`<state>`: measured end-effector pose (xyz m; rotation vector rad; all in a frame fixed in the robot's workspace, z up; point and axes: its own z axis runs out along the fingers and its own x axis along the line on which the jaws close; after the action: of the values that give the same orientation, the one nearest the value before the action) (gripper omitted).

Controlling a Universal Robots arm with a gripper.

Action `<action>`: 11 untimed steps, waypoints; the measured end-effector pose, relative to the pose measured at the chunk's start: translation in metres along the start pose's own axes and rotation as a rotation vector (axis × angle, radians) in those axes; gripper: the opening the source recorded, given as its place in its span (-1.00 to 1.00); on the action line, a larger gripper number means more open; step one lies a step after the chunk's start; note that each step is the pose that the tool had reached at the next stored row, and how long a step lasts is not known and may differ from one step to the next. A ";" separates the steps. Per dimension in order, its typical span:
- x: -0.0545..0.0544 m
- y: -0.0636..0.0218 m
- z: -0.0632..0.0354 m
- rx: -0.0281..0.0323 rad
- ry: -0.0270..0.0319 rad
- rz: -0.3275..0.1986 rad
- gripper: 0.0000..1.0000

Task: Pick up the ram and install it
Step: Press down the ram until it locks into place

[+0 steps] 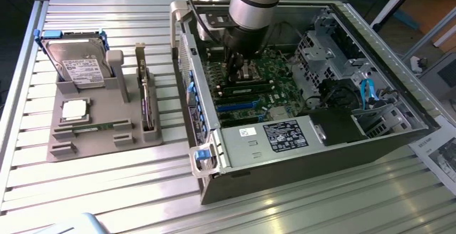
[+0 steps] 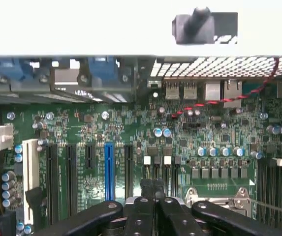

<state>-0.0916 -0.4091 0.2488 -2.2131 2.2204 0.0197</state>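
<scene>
Gripper [image 1: 238,75] hangs inside the open case [image 1: 321,154], low over the motherboard [image 1: 270,92], its fingers pressed together with nothing between them. The ram [image 1: 91,129] is well apart from the case, standing on edge in the grey tray [image 1: 100,146] on the exterior view's left, with the hard drive [image 1: 75,63] further back in the tray and the upright card [image 1: 146,103] on the case side.

To do the pick well, I reckon the fingers must part first, then take the stick by its long edges, square and level.

From the wrist, the gripper [image 2: 153,184] shows its closed tips and the board's slots [image 2: 109,172] in detail. The exterior view alone gives the tray.
</scene>
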 end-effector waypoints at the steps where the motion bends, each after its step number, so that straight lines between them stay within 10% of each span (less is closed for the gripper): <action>1: 0.000 0.0003 0.0000 -0.0001 0.0001 0.000 -0.80; 11: 0.001 0.0025 0.0026 -0.0002 0.0003 0.000 -0.80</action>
<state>-0.0941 -0.4103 0.2462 -2.2134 2.2205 0.0197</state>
